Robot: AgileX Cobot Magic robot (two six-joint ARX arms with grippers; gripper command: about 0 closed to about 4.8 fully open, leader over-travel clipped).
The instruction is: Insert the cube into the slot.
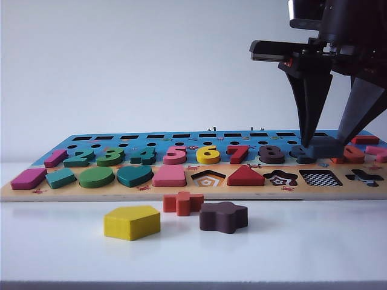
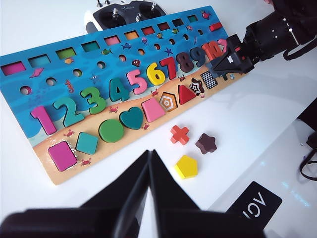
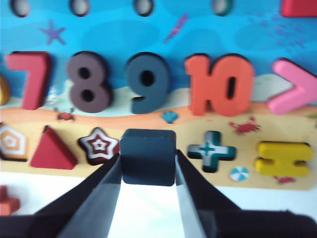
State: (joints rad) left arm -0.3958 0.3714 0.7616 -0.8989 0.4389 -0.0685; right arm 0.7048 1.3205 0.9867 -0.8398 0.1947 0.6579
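Observation:
My right gripper (image 1: 325,145) (image 3: 147,157) is shut on the cube (image 1: 323,148) (image 3: 147,148), a dark navy block with rounded corners. It hangs a little above the wooden puzzle board (image 1: 151,192), near the numbers 9 and 10. The slot (image 1: 320,177) (image 2: 209,79), a square recess with a checkerboard bottom, lies just below and in front of the cube. In the right wrist view the cube hides the slot, between the star recess (image 3: 99,145) and the plus recess (image 3: 212,150). My left gripper (image 2: 150,154) hangs shut and empty above the white table, away from the board.
A yellow pentagon (image 1: 132,222), a red-orange cross (image 1: 182,203) and a dark brown star block (image 1: 223,217) lie loose on the table in front of the board. A remote controller (image 2: 126,12) sits behind the board. A black plate with lettering (image 2: 253,203) lies near the left gripper.

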